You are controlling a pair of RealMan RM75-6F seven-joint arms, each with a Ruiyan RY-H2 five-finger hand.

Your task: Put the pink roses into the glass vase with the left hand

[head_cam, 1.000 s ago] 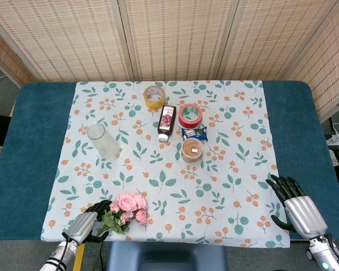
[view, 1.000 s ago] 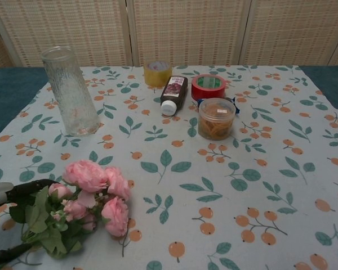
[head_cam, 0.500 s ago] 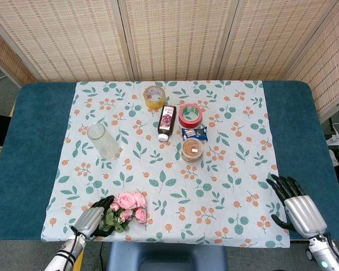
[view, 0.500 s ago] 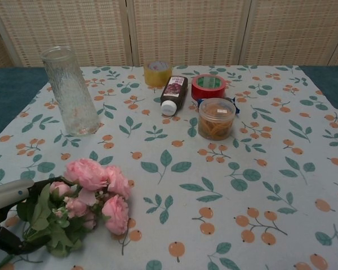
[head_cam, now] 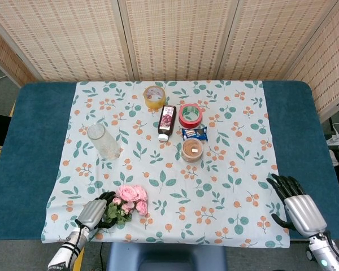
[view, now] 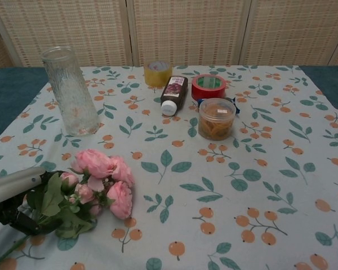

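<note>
A bunch of pink roses point(head_cam: 130, 198) point(view: 101, 181) with green leaves lies near the front left of the flowered cloth. My left hand point(head_cam: 94, 212) point(view: 14, 197) grips its leafy stems from the left, the blooms pointing right. The tall glass vase point(head_cam: 103, 141) point(view: 71, 91) stands upright and empty at the left, well behind the roses. My right hand point(head_cam: 296, 208) hovers at the front right edge with fingers spread and nothing in it; the chest view does not show it.
Behind the middle stand a yellow tape roll point(head_cam: 153, 96), a dark bottle point(head_cam: 166, 121) lying down, a red tape roll point(head_cam: 190, 114), a small blue packet point(head_cam: 194, 133) and a clear tub point(head_cam: 191, 150). Blue table point(head_cam: 37, 147) flanks the cloth.
My left hand has closed around the rose stems and shifted the bunch a little forward and to the right. The right hand has not moved.
</note>
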